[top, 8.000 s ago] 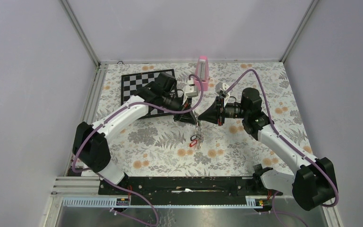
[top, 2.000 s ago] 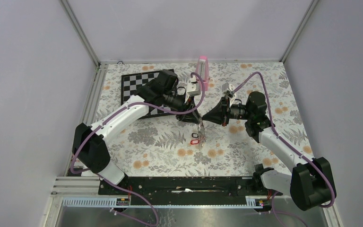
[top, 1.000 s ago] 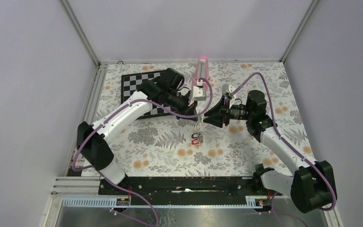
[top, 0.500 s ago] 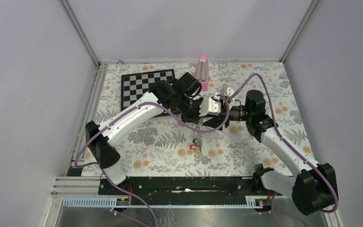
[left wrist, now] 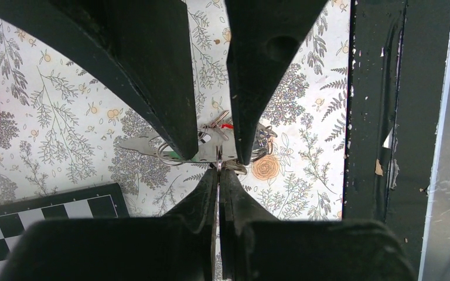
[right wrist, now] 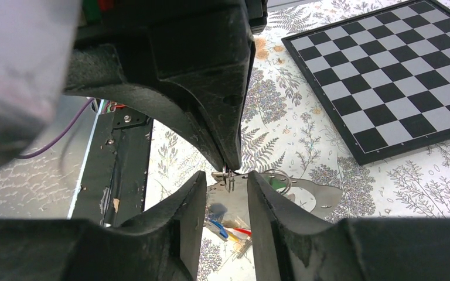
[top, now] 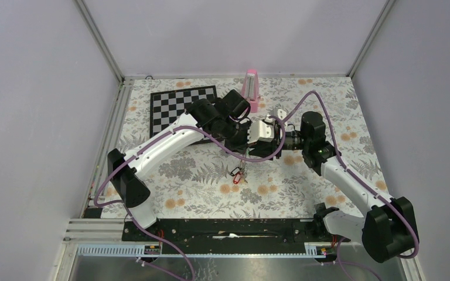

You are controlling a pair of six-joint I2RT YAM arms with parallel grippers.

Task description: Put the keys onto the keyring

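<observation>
My left gripper (left wrist: pixel 218 171) is shut on a thin silver wire of the keyring (left wrist: pixel 218 157). It shows near the middle of the table in the top view (top: pixel 243 147). From the wire hang a flat shiny metal piece (right wrist: pixel 304 196) and the keys (top: pixel 237 174), with a green tag (right wrist: pixel 278 184), a blue tag (right wrist: pixel 217 228) and a red tag (right wrist: pixel 241 230). My right gripper (right wrist: pixel 225 175) faces the left one tip to tip. Its jaws stand apart on either side of the pinched wire (right wrist: pixel 228 178) and touch nothing.
A chessboard (top: pixel 179 108) lies at the back left and a pink upright object (top: pixel 249 85) stands at the back centre. The floral cloth (top: pixel 199 181) covers the table. The black base rail (top: pixel 228 228) runs along the near edge.
My left arm has swung right and its wrist now sits against the right gripper. The hanging bunch has drifted slightly left. The right arm has barely moved.
</observation>
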